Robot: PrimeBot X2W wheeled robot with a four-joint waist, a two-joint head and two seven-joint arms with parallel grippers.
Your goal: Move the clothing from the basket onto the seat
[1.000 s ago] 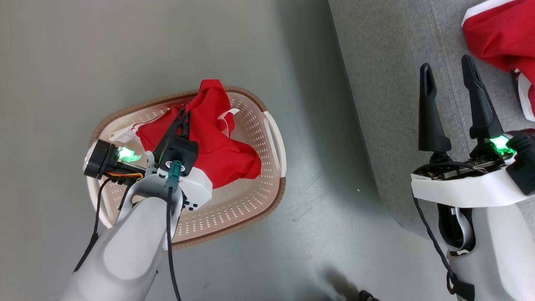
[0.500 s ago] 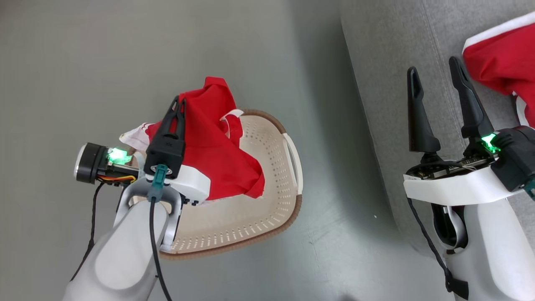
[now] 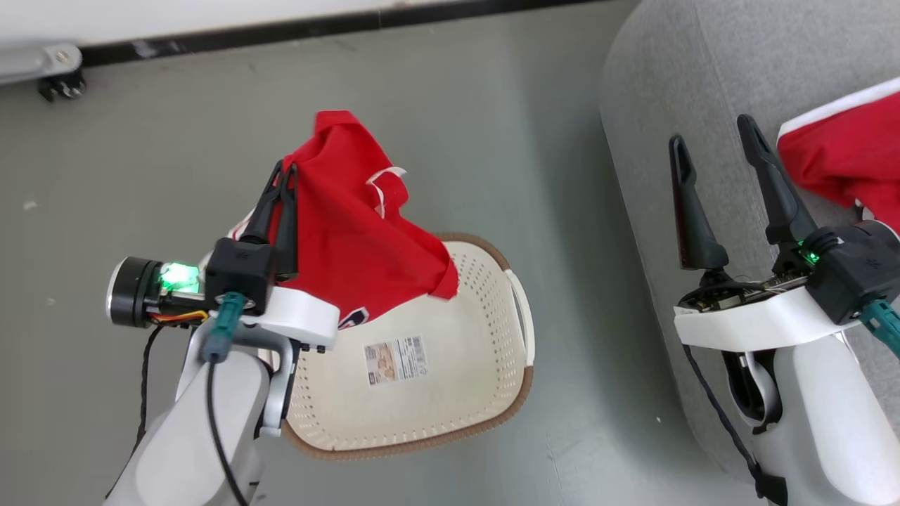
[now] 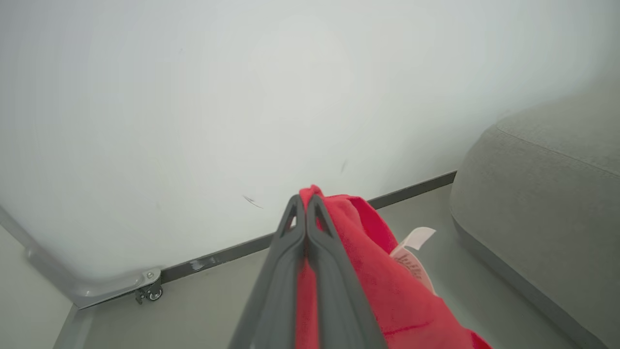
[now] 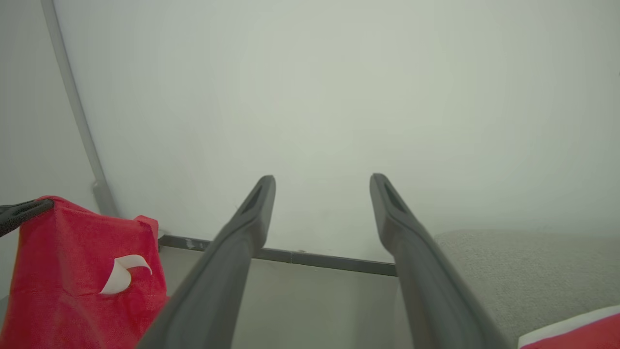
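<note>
Jersey (image 3: 351, 232) lifted clear of basket (image 3: 492, 393), pinched between left gripper (image 3: 285, 170) tips.

2 arms forward (wrist lights green): left jaws pinched, right jaws spread.

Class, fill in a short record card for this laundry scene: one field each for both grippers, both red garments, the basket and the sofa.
Left gripper: shut on the red jersey, holding it above the basket
Right gripper: open, empty, over the sofa
Red jersey: hangs from the left gripper
White-trimmed red garment: lies on the sofa
Basket: on the floor, label sticker showing on its bottom
Sofa: on the robot's right of the basket
</note>
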